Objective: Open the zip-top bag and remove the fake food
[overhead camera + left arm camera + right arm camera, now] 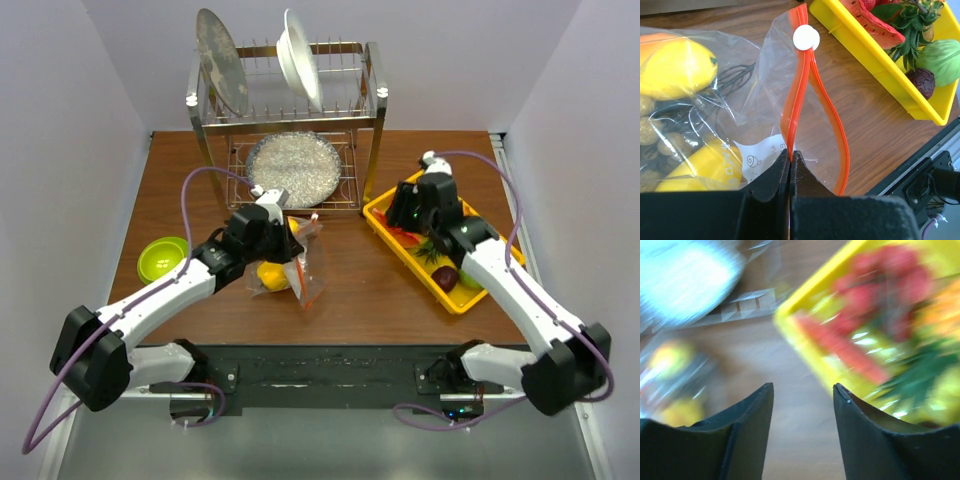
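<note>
Ahead of my left claw (pixel 791 156) I see the zip-top bag (pixel 765 85), crinkly clear plastic; glossy fake food (pixel 675 67); wood-grain tabletop (pixel 870 115).

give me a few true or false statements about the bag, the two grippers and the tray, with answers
1. The left gripper is pinched shut on the bag's orange zipper strip. True.
2. The right gripper is shut on a piece of food. False: its jaws are open and hold nothing.
3. Yellow food is inside the bag. True.
4. The yellow tray is empty. False: it holds red and green toy food.
5. The green bowl sits to the right of the bag. False: it sits to the left of it.
</note>
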You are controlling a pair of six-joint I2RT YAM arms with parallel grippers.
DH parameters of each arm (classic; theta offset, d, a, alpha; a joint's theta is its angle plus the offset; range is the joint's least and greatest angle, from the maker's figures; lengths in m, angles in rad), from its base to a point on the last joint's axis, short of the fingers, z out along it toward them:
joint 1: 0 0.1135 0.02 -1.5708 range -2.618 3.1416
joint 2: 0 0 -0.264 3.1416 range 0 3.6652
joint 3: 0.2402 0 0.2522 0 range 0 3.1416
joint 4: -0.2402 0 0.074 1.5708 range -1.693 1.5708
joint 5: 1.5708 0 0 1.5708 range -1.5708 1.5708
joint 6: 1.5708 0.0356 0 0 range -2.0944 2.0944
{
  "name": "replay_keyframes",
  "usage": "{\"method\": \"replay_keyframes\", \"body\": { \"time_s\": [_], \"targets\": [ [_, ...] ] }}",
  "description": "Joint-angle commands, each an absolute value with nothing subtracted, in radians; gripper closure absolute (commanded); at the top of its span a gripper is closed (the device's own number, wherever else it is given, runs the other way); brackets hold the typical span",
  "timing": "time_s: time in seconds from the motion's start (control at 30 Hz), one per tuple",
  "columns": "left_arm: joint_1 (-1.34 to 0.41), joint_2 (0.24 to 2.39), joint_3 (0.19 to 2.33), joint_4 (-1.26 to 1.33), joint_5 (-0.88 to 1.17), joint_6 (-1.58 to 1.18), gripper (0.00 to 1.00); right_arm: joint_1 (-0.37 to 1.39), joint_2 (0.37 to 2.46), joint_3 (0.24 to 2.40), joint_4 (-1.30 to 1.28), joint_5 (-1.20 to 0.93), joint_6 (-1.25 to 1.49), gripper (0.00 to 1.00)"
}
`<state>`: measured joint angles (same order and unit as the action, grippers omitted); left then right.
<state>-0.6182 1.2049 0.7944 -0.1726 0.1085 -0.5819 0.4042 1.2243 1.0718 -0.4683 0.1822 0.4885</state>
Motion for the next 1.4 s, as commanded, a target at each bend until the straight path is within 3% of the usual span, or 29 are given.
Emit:
{"method": "replay_keyframes", "body": {
  "time_s": [0.0,0.13,0.33,0.53,0.87,1.0,1.23,1.37],
  "targets": [
    [-0.626,1.218,0.854,-0.126,0.146,-0.558,1.00,0.606,1.134,0.953,-0.372,0.029,0.628,0.51],
    [-0.635,1.226,0.864,-0.120,0.147,-0.571,1.00,0.767,1.156,0.870,-0.203,0.026,0.727,0.54],
    [-0.655,1.239,0.876,-0.114,0.126,-0.587,1.00,0.837,1.245,0.841,-0.063,-0.016,0.807,0.59],
    [-0.681,1.262,0.884,-0.098,0.106,-0.607,1.00,0.856,1.290,0.871,-0.092,0.015,0.819,0.64],
    [-0.690,1.279,0.905,-0.098,0.094,-0.617,1.00,0.867,1.141,0.815,-0.147,0.083,0.824,0.60],
    [-0.703,1.293,0.917,-0.095,0.091,-0.620,1.00,0.880,1.222,0.833,-0.114,0.048,0.841,0.63],
    [-0.719,1.284,0.923,-0.104,0.063,-0.635,1.00,0.884,1.371,0.836,-0.026,0.084,0.876,0.77],
    [-0.724,1.255,0.927,-0.121,0.052,-0.638,1.00,0.877,1.405,0.804,0.058,0.109,0.897,0.77]
  ]
}}
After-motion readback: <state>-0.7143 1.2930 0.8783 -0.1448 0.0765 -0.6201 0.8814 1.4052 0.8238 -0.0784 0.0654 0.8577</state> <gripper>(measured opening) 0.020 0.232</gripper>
